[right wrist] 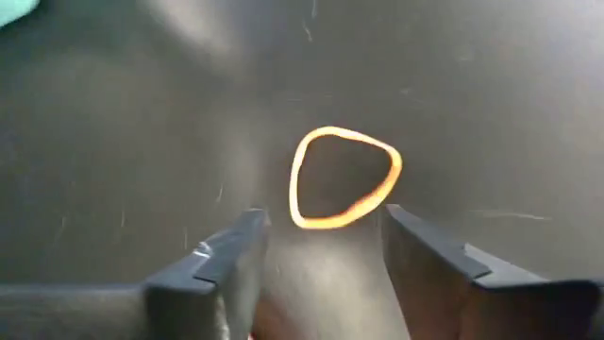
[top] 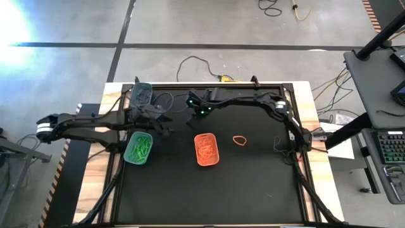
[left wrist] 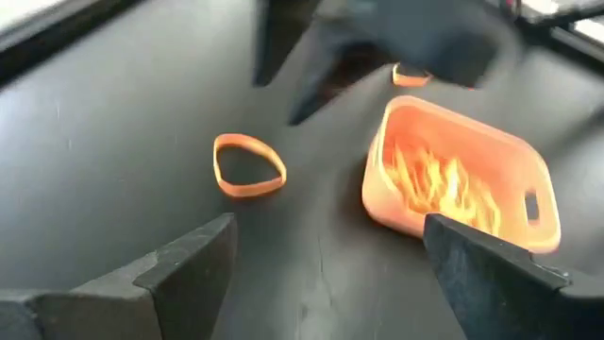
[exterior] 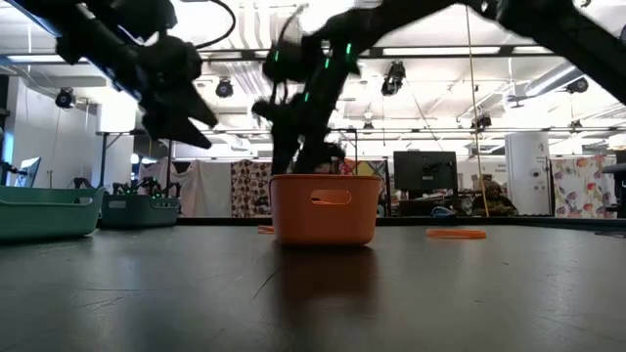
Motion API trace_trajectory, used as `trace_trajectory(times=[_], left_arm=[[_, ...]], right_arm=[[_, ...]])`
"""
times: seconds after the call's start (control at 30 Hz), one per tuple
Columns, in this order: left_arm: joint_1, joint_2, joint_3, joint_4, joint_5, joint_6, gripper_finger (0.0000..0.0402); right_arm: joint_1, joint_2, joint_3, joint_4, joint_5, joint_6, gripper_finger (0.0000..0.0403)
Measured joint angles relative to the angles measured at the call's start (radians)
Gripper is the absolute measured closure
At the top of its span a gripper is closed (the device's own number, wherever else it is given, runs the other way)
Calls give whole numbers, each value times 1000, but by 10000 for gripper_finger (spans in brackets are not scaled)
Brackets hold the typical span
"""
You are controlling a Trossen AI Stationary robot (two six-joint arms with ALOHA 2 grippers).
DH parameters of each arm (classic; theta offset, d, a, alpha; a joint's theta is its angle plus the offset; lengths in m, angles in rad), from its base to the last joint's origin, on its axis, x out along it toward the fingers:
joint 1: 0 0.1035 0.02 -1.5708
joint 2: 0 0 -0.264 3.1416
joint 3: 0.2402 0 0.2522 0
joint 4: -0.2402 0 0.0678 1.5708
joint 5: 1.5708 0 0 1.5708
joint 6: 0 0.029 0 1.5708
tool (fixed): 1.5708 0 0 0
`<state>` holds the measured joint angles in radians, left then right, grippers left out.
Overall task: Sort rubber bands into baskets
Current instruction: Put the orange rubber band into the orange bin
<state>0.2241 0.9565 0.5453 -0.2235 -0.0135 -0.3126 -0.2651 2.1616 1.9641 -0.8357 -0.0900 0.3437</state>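
Along the near edge of the bench point(top: 209, 196) the black mat is bare from side to side, so there is much open room for moving. Toward the middle stands the orange basket point(top: 197, 152), long axis running near to far, with orange rubber bands point(left wrist: 439, 184) inside. Just to its right a loose orange band point(top: 240, 140) lies flat on the mat, apart from the basket. Near the left edge the light green basket point(top: 127, 155), a little tilted, holds green bands point(top: 140, 147). Above it the left gripper point(left wrist: 326, 283) hangs with fingers wide apart, holding nothing. Behind the orange basket the right gripper point(right wrist: 321, 219) has fingers partly apart; an orange loop point(right wrist: 344, 178) shows between them, not pinched. At the far left corner stands the dark basket point(top: 142, 95).
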Motion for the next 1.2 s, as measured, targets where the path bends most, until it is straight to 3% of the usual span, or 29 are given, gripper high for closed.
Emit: trace_trajectory(times=[0.2,0.37,0.67,0.93,1.2], left_arm=[[54,129,35,86,42,-22,78],[93,230,81,107,0,-74,78],[134,430,295,68,64,-232,78],[161,639,541,-123,76,-173,83],[217,798,676,-240,75,-65,90]], right_arm=[[52,-130,-8,-153,226,-37,166],[67,-263,-61,-228,350,-10,148],[85,-583,-389,-213,388,-79,153],[84,-860,-765,23,357,-107,154],[84,-1066,-978,115,351,-47,154]])
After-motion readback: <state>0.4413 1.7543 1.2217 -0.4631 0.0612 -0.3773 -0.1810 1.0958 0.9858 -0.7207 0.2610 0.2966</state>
